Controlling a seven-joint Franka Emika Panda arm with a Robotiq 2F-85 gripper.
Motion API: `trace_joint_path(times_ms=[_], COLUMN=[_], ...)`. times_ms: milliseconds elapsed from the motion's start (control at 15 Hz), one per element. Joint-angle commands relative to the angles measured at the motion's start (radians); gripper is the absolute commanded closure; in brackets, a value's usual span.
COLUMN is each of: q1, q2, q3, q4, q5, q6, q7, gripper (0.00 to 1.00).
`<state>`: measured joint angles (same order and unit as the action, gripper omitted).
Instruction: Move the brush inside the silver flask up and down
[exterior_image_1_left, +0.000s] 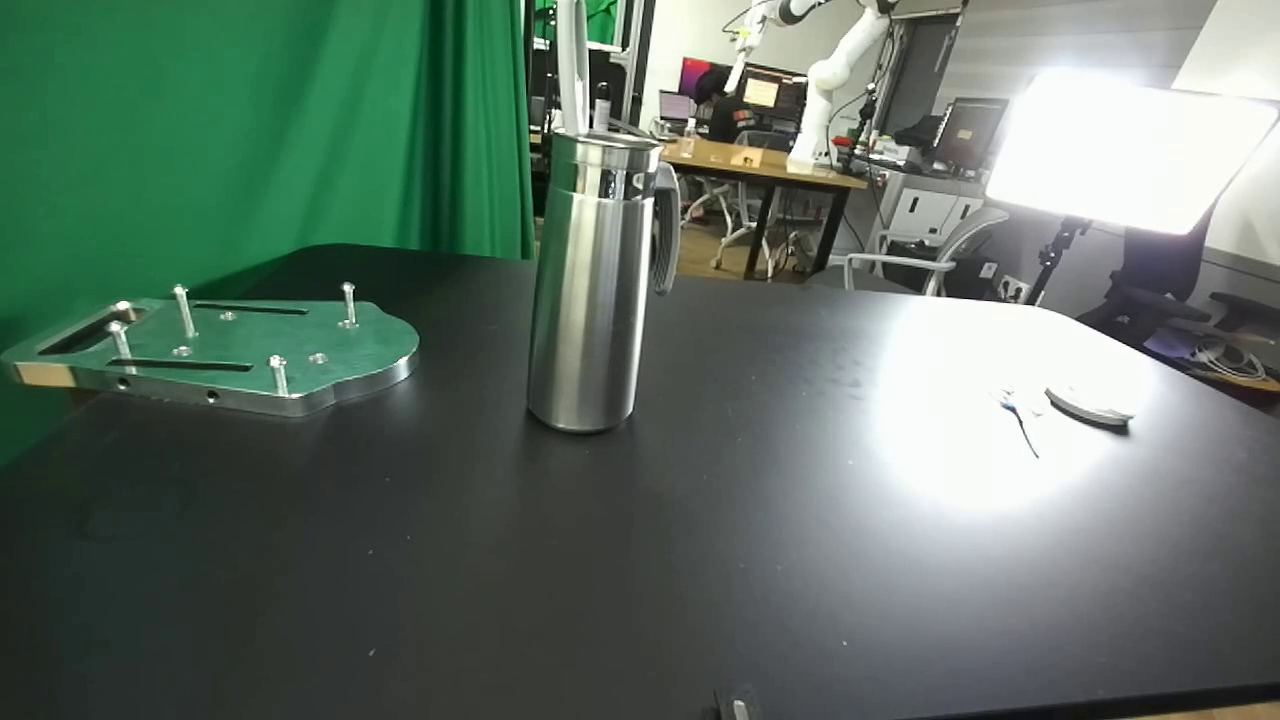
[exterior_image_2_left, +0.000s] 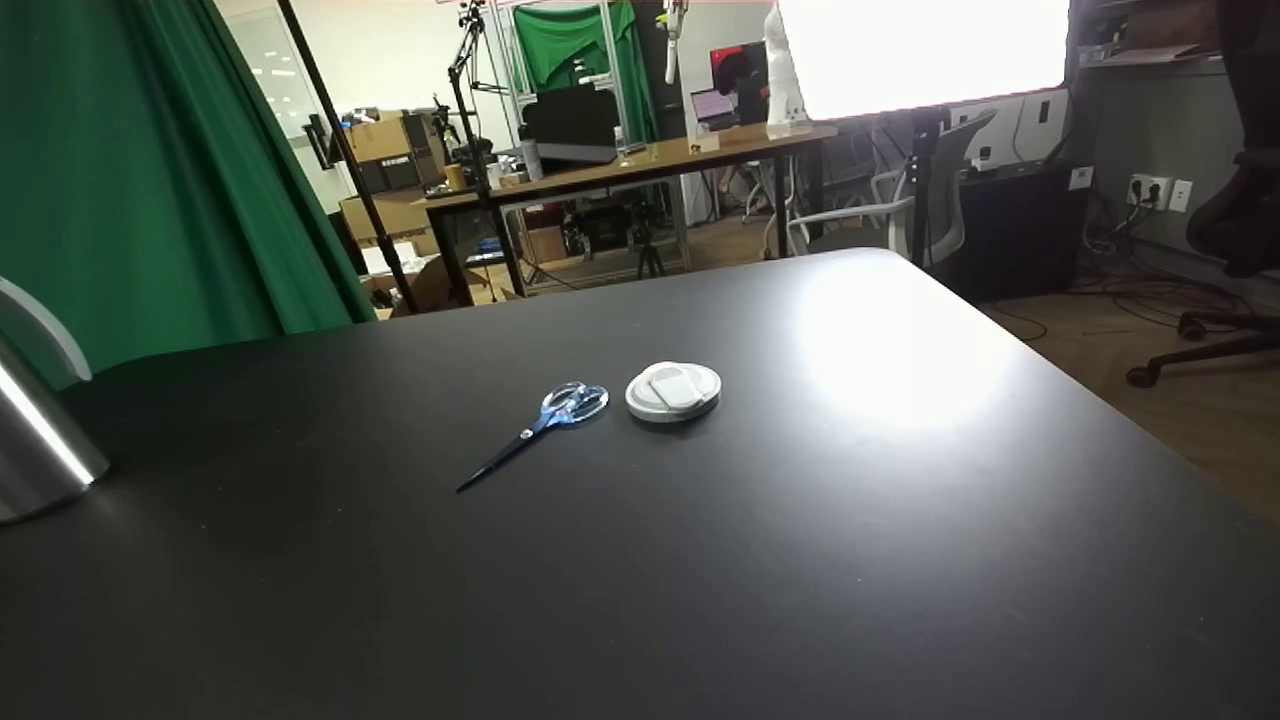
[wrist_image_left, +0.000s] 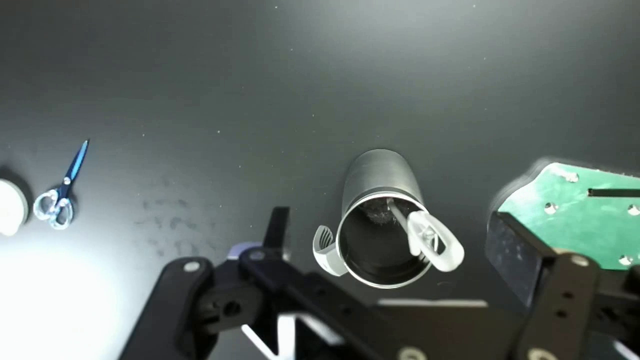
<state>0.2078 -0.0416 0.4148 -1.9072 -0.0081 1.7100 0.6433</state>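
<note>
Silver, the flask (wrist_image_left: 381, 172) is framed in the wrist view between the wide-spread jaws of the claw (wrist_image_left: 392, 237); the brush (wrist_image_left: 419, 223) (white-handled, tilted) is contained inside.

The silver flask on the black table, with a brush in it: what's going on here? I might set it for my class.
In the wrist view, the robot's gripper is open, gripping nothing, with the silver flask below. The brush leans inside, its top end sticking out, held by nobody. Scissors and a round white object lie to one side, a green plate to the other.
</note>
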Motion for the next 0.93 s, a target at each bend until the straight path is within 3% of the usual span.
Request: trace_joint_path(times_ms=[0, 467, 867], q1=[0.046, 0.096, 0.133], q2=[0.093, 0.133, 0.133], q3=[-0.032, -0.085, -0.09], q4=[0.098, 0.095, 0.055], q5=[-0.024, -0.04, -0.081], q6=[-0.019, 0.035, 0.072], q7=[0.217, 0.544, 0.788], gripper=[0.0, 0.0, 0.0])
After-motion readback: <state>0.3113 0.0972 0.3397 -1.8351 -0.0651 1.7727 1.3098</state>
